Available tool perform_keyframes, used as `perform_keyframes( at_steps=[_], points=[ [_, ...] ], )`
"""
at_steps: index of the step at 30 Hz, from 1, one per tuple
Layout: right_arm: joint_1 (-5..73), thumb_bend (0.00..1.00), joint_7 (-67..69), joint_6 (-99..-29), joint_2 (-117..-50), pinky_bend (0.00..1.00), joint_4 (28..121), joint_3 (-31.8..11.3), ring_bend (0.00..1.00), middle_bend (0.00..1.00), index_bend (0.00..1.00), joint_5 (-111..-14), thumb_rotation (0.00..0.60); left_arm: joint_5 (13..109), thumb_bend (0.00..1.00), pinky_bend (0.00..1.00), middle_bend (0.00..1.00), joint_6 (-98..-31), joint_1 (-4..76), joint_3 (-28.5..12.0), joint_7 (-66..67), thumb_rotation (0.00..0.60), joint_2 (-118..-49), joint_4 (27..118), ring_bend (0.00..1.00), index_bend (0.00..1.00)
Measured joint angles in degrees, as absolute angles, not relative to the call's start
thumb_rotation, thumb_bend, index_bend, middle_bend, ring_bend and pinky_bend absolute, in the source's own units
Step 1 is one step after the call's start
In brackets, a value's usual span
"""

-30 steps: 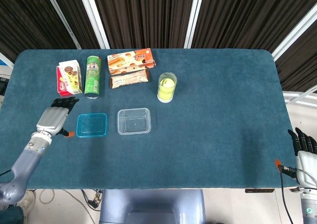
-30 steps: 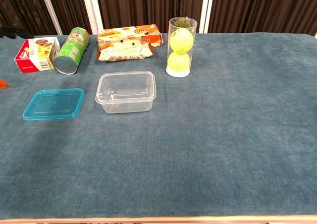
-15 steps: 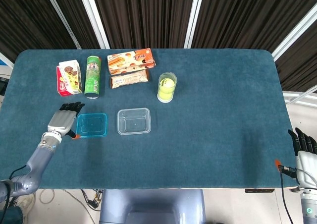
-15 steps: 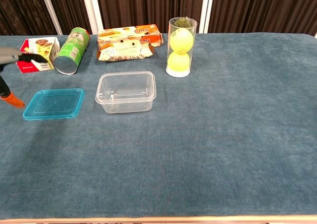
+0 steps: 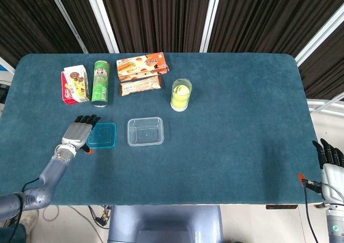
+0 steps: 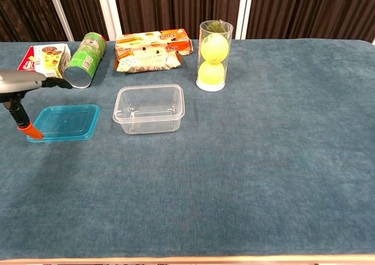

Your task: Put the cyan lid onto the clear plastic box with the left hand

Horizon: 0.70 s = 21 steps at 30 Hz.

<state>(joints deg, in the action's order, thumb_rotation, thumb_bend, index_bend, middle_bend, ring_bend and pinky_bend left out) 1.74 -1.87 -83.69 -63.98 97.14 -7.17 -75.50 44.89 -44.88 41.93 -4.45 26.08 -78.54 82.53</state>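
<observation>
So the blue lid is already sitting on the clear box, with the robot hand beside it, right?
Not quite. The chest view shows the cyan lid lying flat on the table, left of the clear plastic box and apart from it. The left robot hand is indeed beside the lid.

Bright, even overhead light, both views sharp, soft faint shadows under things on the counter (image 5: pixel 231 119), a darker patch at its right, small glints on clear plastic.

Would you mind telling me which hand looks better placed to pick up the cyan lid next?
The left hand. It hovers at the left edge of the cyan lid, which lies flat just left of the clear plastic box. The right hand sits off the table's near right corner, well away from both.
</observation>
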Motion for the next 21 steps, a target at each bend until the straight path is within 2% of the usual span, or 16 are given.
perform_keyframes(
  at_steps=[21],
  points=[
    [1.8,0.29,-1.7,-83.6,-63.9,0.0,97.2,-7.2,0.0,0.0,0.1,-75.4,0.6,42.5,0.01,0.01,0.09,-44.4,44.6,-3.2,27.9,0.6,-82.8,78.3,0.0,0.0]
  ],
)
